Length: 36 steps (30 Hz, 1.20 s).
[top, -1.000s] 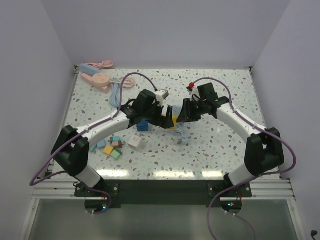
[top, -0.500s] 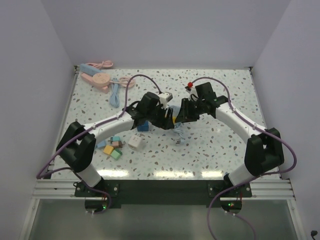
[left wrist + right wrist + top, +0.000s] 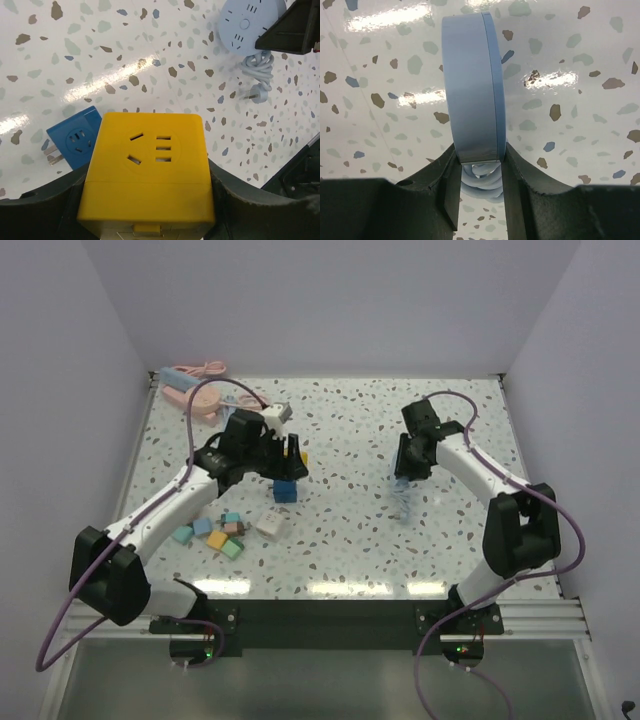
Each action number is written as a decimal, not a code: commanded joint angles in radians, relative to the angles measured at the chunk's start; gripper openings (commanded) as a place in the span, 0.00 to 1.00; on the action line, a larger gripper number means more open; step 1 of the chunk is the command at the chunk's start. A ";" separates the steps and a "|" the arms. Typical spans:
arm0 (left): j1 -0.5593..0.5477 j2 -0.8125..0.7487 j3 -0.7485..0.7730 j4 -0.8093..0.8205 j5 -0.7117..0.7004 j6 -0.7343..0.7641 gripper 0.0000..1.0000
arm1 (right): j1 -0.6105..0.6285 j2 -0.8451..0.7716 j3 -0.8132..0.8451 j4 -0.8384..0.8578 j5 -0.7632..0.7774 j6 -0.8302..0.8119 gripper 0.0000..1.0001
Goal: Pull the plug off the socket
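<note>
Both arms have drawn apart since a second ago. Your left end effector now sits left of centre over the desk, jaws closed on the sides of the yellow cube plug, near a blue cube adapter. Your right end effector is clamped nearly shut on the pale blue round socket, which is held on edge, well apart from the plug.

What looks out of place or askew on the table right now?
The round light-blue socket is not lying flat: the right gripper pinches it on edge, its cord bundled beneath. The yellow plug cube sits clamped in the left gripper, apart from it.
</note>
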 commanded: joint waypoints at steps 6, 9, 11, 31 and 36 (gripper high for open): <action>0.232 0.056 0.012 -0.288 -0.293 -0.022 0.00 | 0.019 -0.087 0.045 0.046 -0.061 -0.012 0.00; 0.335 0.092 -0.051 -0.256 -0.325 -0.041 0.00 | 0.019 -0.104 0.034 0.070 -0.096 -0.026 0.00; 0.368 0.093 -0.068 -0.235 -0.362 -0.059 0.00 | 0.019 -0.116 0.028 0.078 -0.108 -0.030 0.00; 0.410 -0.006 0.002 -0.279 -0.407 -0.107 1.00 | 0.019 -0.122 -0.001 0.087 -0.204 -0.043 0.00; 0.260 -0.036 0.103 -0.179 -0.154 -0.030 0.99 | 0.020 -0.115 -0.006 0.121 -0.245 -0.030 0.00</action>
